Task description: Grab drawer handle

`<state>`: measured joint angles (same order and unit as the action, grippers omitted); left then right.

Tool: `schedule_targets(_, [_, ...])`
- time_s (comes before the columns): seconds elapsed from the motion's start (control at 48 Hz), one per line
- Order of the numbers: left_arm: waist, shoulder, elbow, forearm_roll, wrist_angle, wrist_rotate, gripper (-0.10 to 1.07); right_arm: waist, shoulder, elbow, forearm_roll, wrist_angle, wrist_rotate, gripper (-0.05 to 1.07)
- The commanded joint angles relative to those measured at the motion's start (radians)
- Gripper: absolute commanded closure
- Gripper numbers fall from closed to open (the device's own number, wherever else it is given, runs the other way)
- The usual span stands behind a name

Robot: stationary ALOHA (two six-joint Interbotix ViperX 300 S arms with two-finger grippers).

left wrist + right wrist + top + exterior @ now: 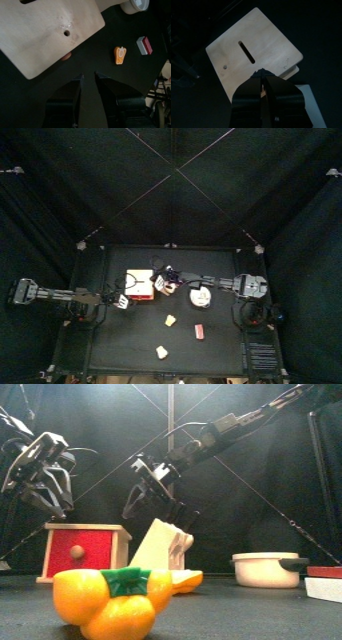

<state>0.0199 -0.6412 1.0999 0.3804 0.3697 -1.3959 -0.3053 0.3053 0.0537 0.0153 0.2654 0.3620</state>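
Small wooden drawer [84,552] with red front and round tan knob [78,551] standing at the table's left, left gripper [51,496] hanging above it, jaws parted and empty, right gripper [151,496] nearly shut over the drawer's pale top, gripping nothing, yellow toy fruit [114,599] in foreground, white bowl [266,569] right

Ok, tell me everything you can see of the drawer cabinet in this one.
The small boxy wooden drawer cabinet stands upright on the black table, left of centre in the front view. Its red front panel carries a round tan knob, framed by light tan wood; the drawer looks closed. From above, its pale top has a slot and a small hole. Both grippers hang above it, neither touching; nothing else visibly rests against it.
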Motion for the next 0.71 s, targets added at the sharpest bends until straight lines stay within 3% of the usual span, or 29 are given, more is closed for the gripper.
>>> schedule_targets(0.0, [-0.002,0.021,-0.011,0.032,-0.002,-0.032,0.29,-0.008,-0.012,-0.046,-0.002,0.005,0.000,0.66])
schedule_targets(0.354, [-0.009,0.066,-0.006,0.043,0.000,-0.055,0.08,-0.011,0.014,-0.072,-0.002,0.037,-0.006,0.66])
schedule_targets(0.688, [-0.003,0.150,-0.025,0.048,0.003,-0.092,0.08,-0.015,0.028,-0.086,-0.002,0.040,0.000,0.66])
